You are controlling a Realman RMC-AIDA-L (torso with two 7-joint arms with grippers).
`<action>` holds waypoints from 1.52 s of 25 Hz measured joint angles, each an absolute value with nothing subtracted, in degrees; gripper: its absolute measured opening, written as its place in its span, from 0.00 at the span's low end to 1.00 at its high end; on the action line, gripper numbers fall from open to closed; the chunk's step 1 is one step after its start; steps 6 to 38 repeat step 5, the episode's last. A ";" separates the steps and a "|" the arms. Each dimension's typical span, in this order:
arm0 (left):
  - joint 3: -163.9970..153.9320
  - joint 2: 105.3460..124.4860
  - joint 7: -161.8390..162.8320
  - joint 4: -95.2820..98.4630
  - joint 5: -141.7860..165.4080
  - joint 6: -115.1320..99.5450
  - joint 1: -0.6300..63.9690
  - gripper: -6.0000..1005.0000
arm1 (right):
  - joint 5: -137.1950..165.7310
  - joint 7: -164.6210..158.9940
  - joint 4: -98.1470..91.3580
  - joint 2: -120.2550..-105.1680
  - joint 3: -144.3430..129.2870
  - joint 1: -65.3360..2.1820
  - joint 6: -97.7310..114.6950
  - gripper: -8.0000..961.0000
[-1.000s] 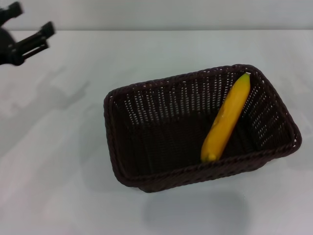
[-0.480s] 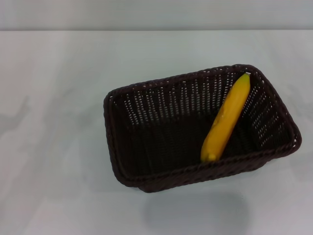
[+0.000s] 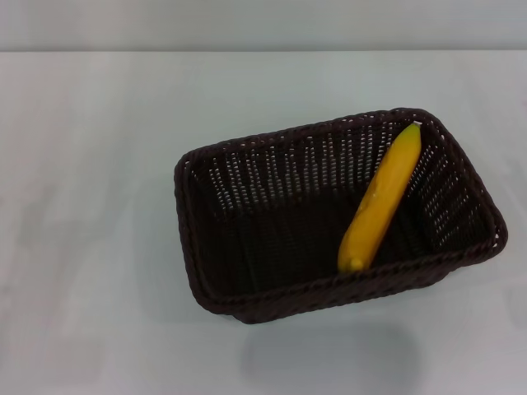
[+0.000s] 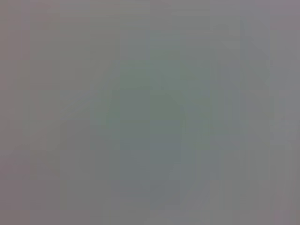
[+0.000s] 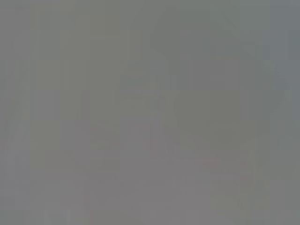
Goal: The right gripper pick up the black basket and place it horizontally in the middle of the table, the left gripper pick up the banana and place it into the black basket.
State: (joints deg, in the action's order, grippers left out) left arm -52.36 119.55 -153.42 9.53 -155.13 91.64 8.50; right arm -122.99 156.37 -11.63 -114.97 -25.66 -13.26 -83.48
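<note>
The black basket (image 3: 272, 288) stands upright on the white table (image 3: 90, 247), a little right of the middle in the head view, its long side running left to right. The yellow banana (image 3: 380, 202) lies inside it, in the right half, leaning with its greenish tip up against the far right rim. Neither the left gripper nor the right gripper shows in the head view. Both wrist views hold only a plain grey surface, with no fingers and no object in them.
The table's far edge (image 3: 263, 51) runs across the top of the head view, with a grey wall behind it. White tabletop surrounds the basket on all sides.
The left gripper, seen a second ago at the far left corner, has drawn out of the head view. Basket and banana have not moved.
</note>
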 joint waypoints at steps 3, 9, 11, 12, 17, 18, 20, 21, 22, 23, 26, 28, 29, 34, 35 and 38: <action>-51.76 119.59 -154.43 7.40 -155.58 93.01 9.02 0.89 | -122.98 158.18 -9.42 -114.97 -22.87 -13.36 -84.72 0.85; -51.41 119.63 -154.71 6.37 -156.06 93.09 9.54 0.89 | -122.73 158.53 -9.07 -114.95 -22.32 -12.97 -85.74 0.85; -51.41 119.63 -154.71 6.37 -156.06 93.09 9.54 0.89 | -122.73 158.53 -9.07 -114.95 -22.32 -12.97 -85.74 0.85; -51.41 119.63 -154.71 6.37 -156.06 93.09 9.54 0.89 | -122.73 158.53 -9.07 -114.95 -22.32 -12.97 -85.74 0.85; -51.41 119.63 -154.71 6.37 -156.06 93.09 9.54 0.89 | -122.73 158.53 -9.07 -114.95 -22.32 -12.97 -85.74 0.85; -51.41 119.63 -154.71 6.37 -156.06 93.09 9.54 0.89 | -122.73 158.53 -9.07 -114.95 -22.32 -12.97 -85.74 0.85; -51.41 119.63 -154.71 6.37 -156.06 93.09 9.54 0.89 | -122.73 158.53 -9.07 -114.95 -22.32 -12.97 -85.74 0.85; -51.41 119.63 -154.71 6.37 -156.06 93.09 9.54 0.89 | -122.73 158.53 -9.07 -114.95 -22.32 -12.97 -85.74 0.85; -51.41 119.63 -154.71 6.37 -156.06 93.09 9.54 0.89 | -122.73 158.53 -9.07 -114.95 -22.32 -12.97 -85.74 0.85; -51.41 119.63 -154.71 6.37 -156.06 93.09 9.54 0.89 | -122.73 158.53 -9.07 -114.95 -22.32 -12.97 -85.74 0.85; -51.41 119.63 -154.71 6.37 -156.06 93.09 9.54 0.89 | -122.73 158.53 -9.07 -114.95 -22.32 -12.97 -85.74 0.85; -51.41 119.63 -154.71 6.37 -156.06 93.09 9.54 0.89 | -122.73 158.53 -9.07 -114.95 -22.32 -12.97 -85.74 0.85; -51.41 119.63 -154.71 6.37 -156.06 93.09 9.54 0.89 | -122.73 158.53 -9.07 -114.95 -22.32 -12.97 -85.74 0.85; -51.41 119.63 -154.71 6.37 -156.06 93.09 9.54 0.89 | -122.73 158.53 -9.07 -114.95 -22.32 -12.97 -85.74 0.85; -51.41 119.63 -154.71 6.37 -156.06 93.09 9.54 0.89 | -122.73 158.53 -9.07 -114.95 -22.32 -12.97 -85.74 0.85; -51.41 119.63 -154.71 6.37 -156.06 93.09 9.54 0.89 | -122.73 158.53 -9.07 -114.95 -22.32 -12.97 -85.74 0.85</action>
